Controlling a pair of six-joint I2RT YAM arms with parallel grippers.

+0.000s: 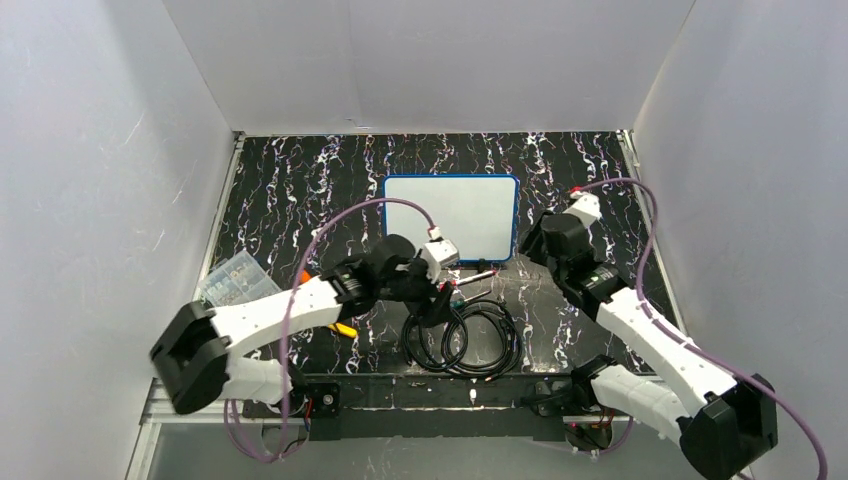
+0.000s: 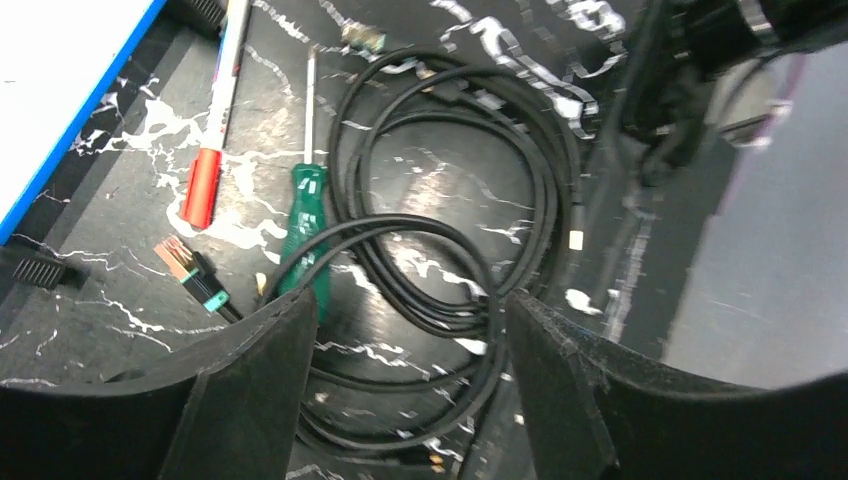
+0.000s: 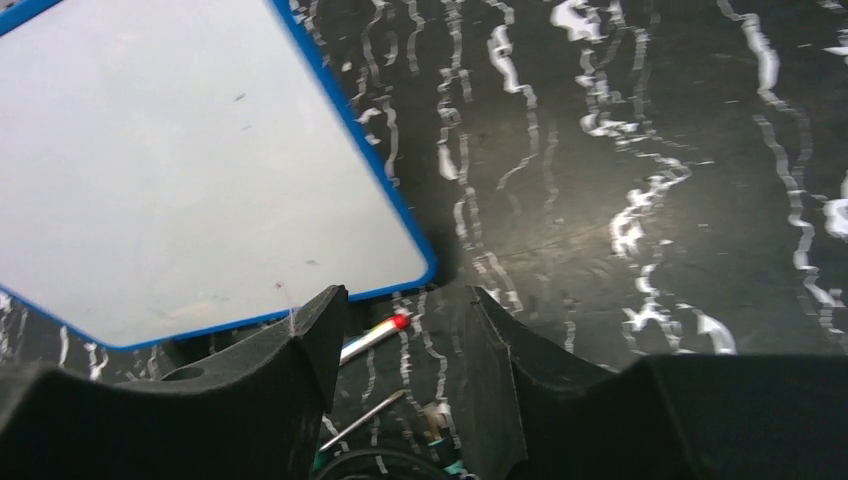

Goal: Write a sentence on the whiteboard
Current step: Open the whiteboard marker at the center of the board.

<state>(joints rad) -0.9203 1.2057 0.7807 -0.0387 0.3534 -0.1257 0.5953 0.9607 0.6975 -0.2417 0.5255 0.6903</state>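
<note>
The whiteboard [image 1: 452,215], white with a thin blue frame, lies flat at the middle back of the table. Its surface is blank; no sentence shows on it. It also shows in the right wrist view [image 3: 190,170] and as a corner in the left wrist view [image 2: 60,70]. A red-capped white marker [image 2: 203,185] lies just in front of the board's near edge [image 1: 478,275], also seen in the right wrist view [image 3: 372,338]. My left gripper [image 1: 440,293] is open and empty over the cable coil [image 2: 410,330]. My right gripper [image 1: 537,250] is open and empty beside the board's right near corner [image 3: 405,310].
A coil of black cable [image 1: 462,338] lies near the front middle [image 2: 470,170]. A green-handled screwdriver [image 2: 305,235] lies next to the marker. A small orange and teal connector [image 2: 192,270] lies nearby. A clear plastic box [image 1: 232,281] sits at the left. White walls enclose the table.
</note>
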